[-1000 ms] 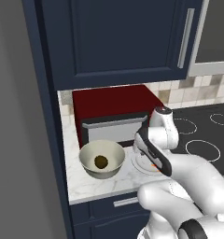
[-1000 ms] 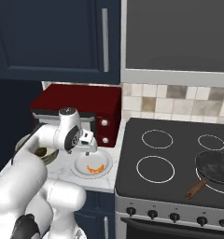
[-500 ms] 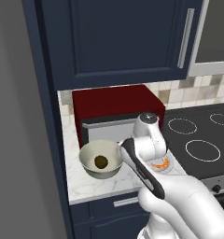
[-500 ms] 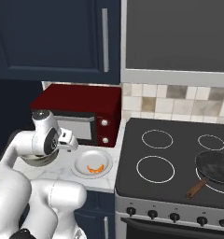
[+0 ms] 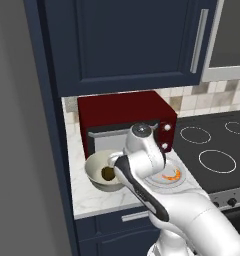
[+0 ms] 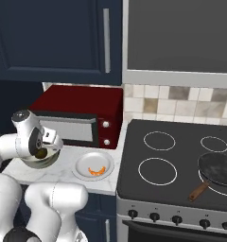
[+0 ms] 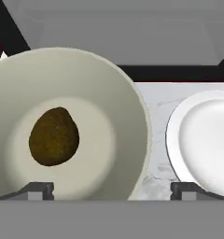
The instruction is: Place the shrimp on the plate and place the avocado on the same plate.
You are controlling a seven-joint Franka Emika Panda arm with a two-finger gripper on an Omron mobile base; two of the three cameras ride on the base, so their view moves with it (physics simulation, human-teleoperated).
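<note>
The claw point(image 7: 111, 189) hangs over the surface point(image 7: 156, 168), just above the rim of the cream bowl point(image 7: 128, 121). Its two dark tips sit wide apart at the bottom of the hand view. One tip is at about 7 o'clock and the other is at about 5 o'clock. Nothing is between them, so the claw is open and has hold of nothing.

The avocado point(image 7: 53, 136) lies inside the bowl, on its flat bottom. In the hand view it is a dark brown-green lump at about 9 o'clock. From the left base view the avocado point(image 5: 108, 173) peeks out beside the arm, down in the bowl point(image 5: 96, 169). In the right base view the avocado point(image 6: 40, 153) shows as a small dark spot just under the robot's hand.

The plate point(image 7: 193, 135) sits just beside the bowl on the surface, at 3 o'clock in the hand view. The two do not touch.

The shrimp point(image 6: 96, 170) lies on the plate point(image 6: 82, 166), a little orange curl near the middle. In the left base view the shrimp point(image 5: 172, 175) is on the plate point(image 5: 183, 179) too.

A dark red microwave point(image 6: 80, 111) stands behind the bowl and plate. A black stove point(image 6: 181, 160) is next to the surface, with a dark pan point(image 6: 219, 169) on it.
</note>
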